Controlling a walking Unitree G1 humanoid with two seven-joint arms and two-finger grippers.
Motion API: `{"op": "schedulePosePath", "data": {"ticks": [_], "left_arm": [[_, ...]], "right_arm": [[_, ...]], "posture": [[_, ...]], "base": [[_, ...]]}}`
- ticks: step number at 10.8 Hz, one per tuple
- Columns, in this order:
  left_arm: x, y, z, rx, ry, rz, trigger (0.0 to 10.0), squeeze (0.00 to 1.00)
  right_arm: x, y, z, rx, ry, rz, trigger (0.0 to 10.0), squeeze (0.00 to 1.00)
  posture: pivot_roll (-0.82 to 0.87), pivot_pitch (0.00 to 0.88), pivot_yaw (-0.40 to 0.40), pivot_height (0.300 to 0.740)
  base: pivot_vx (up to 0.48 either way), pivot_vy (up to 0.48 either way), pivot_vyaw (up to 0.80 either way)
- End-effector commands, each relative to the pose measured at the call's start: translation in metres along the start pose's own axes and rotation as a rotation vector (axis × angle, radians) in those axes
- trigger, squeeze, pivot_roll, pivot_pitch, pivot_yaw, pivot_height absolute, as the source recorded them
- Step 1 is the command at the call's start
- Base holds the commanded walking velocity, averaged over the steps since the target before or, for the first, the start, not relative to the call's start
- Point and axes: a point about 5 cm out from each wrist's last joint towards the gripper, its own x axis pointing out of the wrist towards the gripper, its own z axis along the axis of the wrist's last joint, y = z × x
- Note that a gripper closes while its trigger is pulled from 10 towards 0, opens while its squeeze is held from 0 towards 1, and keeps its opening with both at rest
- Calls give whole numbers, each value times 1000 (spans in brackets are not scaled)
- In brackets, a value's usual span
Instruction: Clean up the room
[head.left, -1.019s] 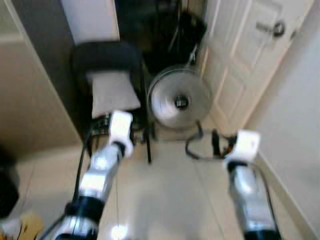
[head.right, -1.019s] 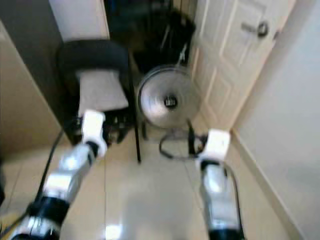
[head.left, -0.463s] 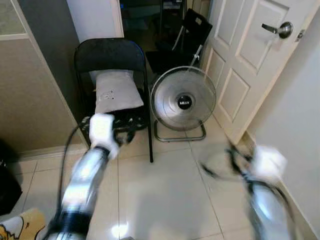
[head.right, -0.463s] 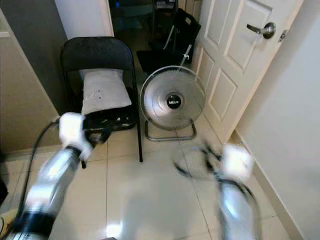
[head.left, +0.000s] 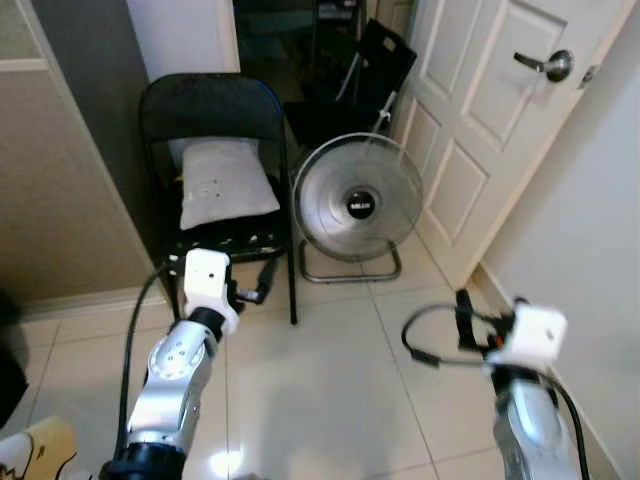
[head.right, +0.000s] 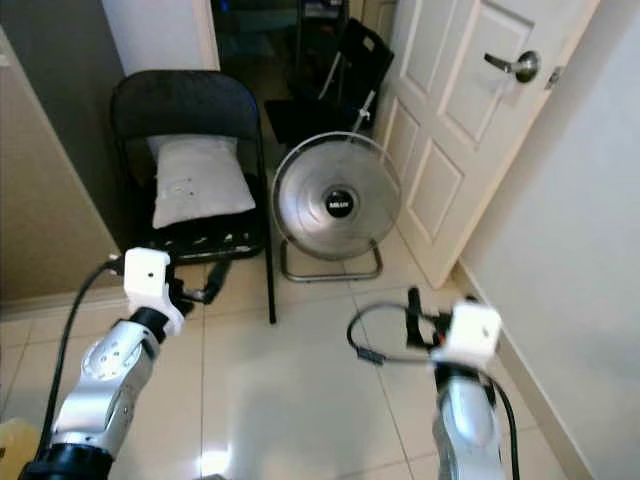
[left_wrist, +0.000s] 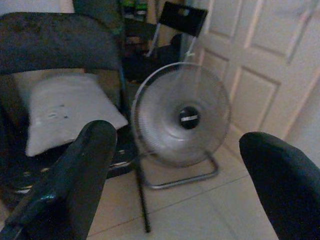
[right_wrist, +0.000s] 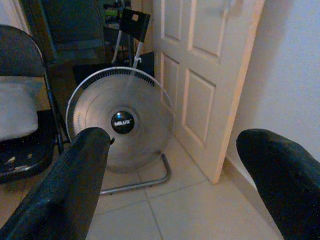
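A black folding chair (head.left: 210, 100) stands against the wall with a white pillow (head.left: 220, 185) on its seat. Beside it on the tiled floor is a round silver floor fan (head.left: 358, 200). Both my arms are held out over the floor short of them. My left gripper (head.left: 255, 290) is near the chair's front edge. In the left wrist view it (left_wrist: 176, 132) is open, its fingers wide apart and holding nothing. My right gripper (head.left: 465, 312) hangs over the tiles to the right of the fan. It (right_wrist: 172, 135) is also open and holds nothing.
A white panelled door (head.left: 490, 110) with a lever handle stands ajar on the right, next to a plain wall. An unfolded black chair (head.left: 385, 55) stands in the dark doorway behind the fan. A yellow item (head.left: 30, 450) lies at the bottom left.
The view has sharpened and shifted slightly as the camera moved. My right arm has swung to the right. My left arm has moved a little.
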Motion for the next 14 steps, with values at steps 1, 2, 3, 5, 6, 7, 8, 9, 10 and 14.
{"op": "schedulePosePath", "data": {"ticks": [1, 2, 3, 5, 6, 7, 8, 9, 10, 14], "left_arm": [[7, 1, 3, 49, 4, 18, 10000, 0], [11, -2, 4, 46, 12, -4, 10000, 0], [12, -4, 4, 56, 15, -22, 10000, 0], [9, -7, 3, 27, 10, -33, 10000, 0], [8, -10, 2, -3, 10, -50, 10000, 0], [9, -11, 3, 17, 13, -61, 10000, 0], [10, -11, 2, 18, 14, -61, 10000, 0], [14, -8, 3, 17, 16, -50, 10000, 0], [16, -8, 5, 31, 3, -48, 10000, 0], [18, -13, 6, 39, -10, -64, 10000, 0]], "right_arm": [[8, -1, 1, 13, 11, -2, 10000, 0], [16, 2, 6, 19, -4, 14, 10000, 0], [21, 4, 10, 31, -18, 20, 10000, 0], [25, 7, 10, 37, -9, 28, 10000, 0], [27, 11, 8, 49, 0, 42, 10000, 0], [29, 13, 7, 53, 0, 48, 10000, 0], [29, 13, 7, 53, -1, 49, 10000, 0], [29, 15, 7, 55, -6, 50, 10000, 0], [29, 16, 8, 55, -11, 56, 10000, 8], [24, 13, 4, 47, 5, 35, 10000, 27]], "posture": [[-134, 0, -8, 732], [-133, 0, 0, 732], [-130, 0, 2, 732], [-124, 0, 2, 740], [-119, 0, 5, 740], [-117, 0, 8, 740], [-118, 0, 10, 740], [-121, 0, 12, 740], [-132, 0, 18, 740], [-152, 0, 28, 740]], "base": [[0, 0, 0], [0, 0, 0], [0, 0, 506], [0, 0, 447], [0, 469, 444], [0, 465, 425], [0, 465, 425], [0, 442, 425], [0, 431, 425], [0, 0, 311]]}}
